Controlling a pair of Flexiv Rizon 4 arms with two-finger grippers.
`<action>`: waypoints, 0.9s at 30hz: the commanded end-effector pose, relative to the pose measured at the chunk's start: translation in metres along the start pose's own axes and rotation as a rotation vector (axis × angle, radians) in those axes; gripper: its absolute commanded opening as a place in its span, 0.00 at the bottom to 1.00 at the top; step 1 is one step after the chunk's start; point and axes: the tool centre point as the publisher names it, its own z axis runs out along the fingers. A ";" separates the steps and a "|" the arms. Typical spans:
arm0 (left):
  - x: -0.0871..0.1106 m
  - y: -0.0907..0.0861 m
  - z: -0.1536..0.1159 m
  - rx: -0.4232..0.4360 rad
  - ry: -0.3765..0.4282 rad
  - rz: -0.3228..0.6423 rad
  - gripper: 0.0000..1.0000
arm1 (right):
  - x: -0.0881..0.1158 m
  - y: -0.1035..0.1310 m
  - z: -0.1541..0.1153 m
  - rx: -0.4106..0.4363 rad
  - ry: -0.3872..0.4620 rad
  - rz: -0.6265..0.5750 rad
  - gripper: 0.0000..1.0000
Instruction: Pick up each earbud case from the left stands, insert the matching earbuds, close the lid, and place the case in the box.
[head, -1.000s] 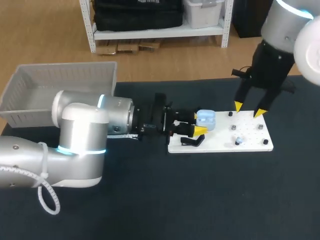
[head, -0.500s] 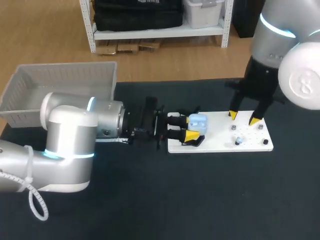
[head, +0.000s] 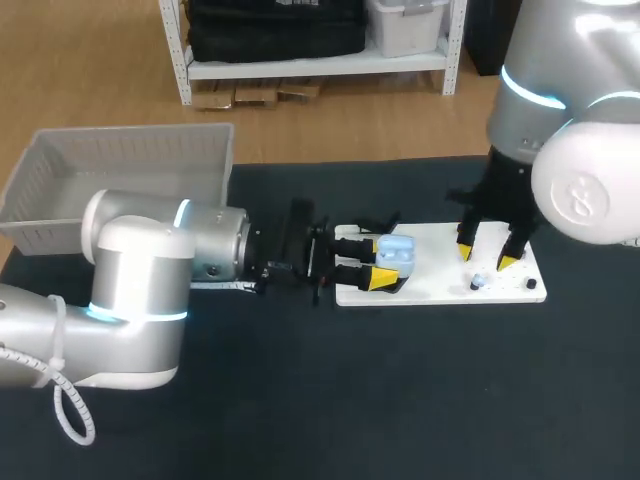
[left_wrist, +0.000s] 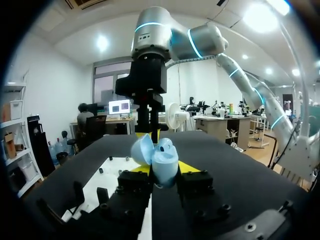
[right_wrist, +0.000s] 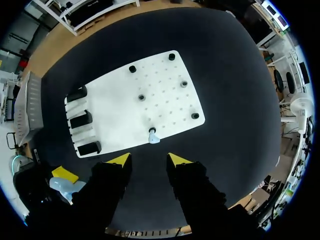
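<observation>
**A:** Where do things stand?

**B:** The left tool (head: 384, 260) is clamped on the pale blue plastic earbud case (head: 398, 250), with a yellow tip pressing each side. The lid is hinged open. The case is held over the left end of the flat white pegboard plate (head: 432, 265), above the black stands (right_wrist: 80, 120). The right tool (head: 486, 256) hangs parted and empty over the small pale blue earbud (head: 478, 282), which sits upright on the plate.

**A:** What could go wrong with the pick?

**B:** The earbud is tiny and smooth. If the tips close off-centre, I'd expect it to squirt out and roll across the dark bench (head: 400, 400). If the tool comes down too low, the tips could hit the plate and shove it. I can't see anything fixing the plate down.

**A:** And the insertion?

**B:** From the left wrist the case looks tilted between the tips, gripped on its rounded shell. Pressing the earbud in could twist the case or push it out of the grip. The right tool might also knock the open lid shut too early. If the earbud goes in turned the wrong way it won't seat, and the lid won't close.

**A:** And after that?

**B:** The grey plastic basket (head: 120, 160) is well apart. If the lid isn't latched, the earbud could spill out on the way there.
</observation>
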 end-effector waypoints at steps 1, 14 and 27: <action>0.002 0.001 0.002 0.000 0.000 -0.003 0.00 | -0.001 -0.004 0.007 -0.011 -0.008 0.001 0.44; 0.007 -0.006 0.002 0.011 0.012 -0.015 0.00 | -0.002 -0.009 0.030 0.002 -0.025 0.001 0.48; 0.010 -0.006 0.002 0.008 0.010 -0.022 0.00 | -0.005 -0.010 0.042 -0.011 -0.026 0.017 0.44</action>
